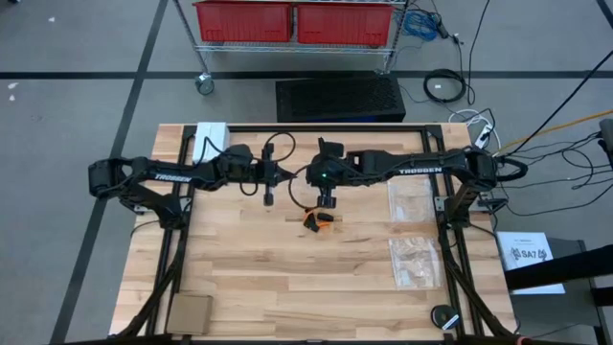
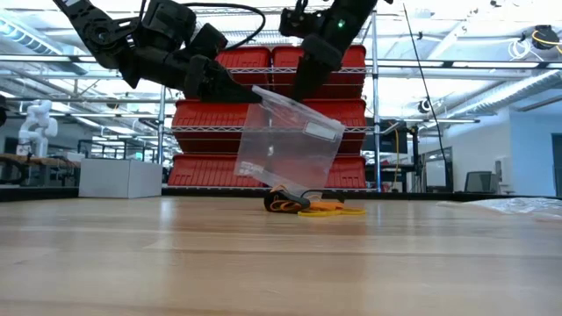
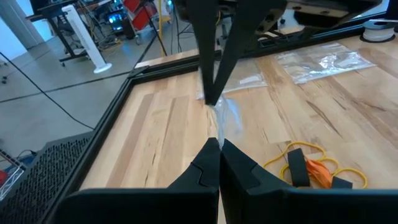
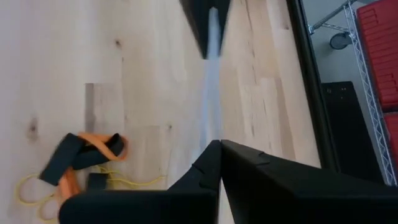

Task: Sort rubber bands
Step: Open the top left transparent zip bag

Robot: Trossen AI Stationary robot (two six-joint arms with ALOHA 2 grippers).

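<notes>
Rubber bands (image 1: 317, 219) too small, perhaps tangled; count unclear.

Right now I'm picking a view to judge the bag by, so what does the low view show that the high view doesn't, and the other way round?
Only the low view shows the clear bag plainly, hanging tilted above the rubber bands between both arms' shut tools. Only the high view shows the whole of the spare bags lying flat on the table's right side and the small brown pad near its front left corner. Both show the rubber bands piled near the middle of the table.
</notes>
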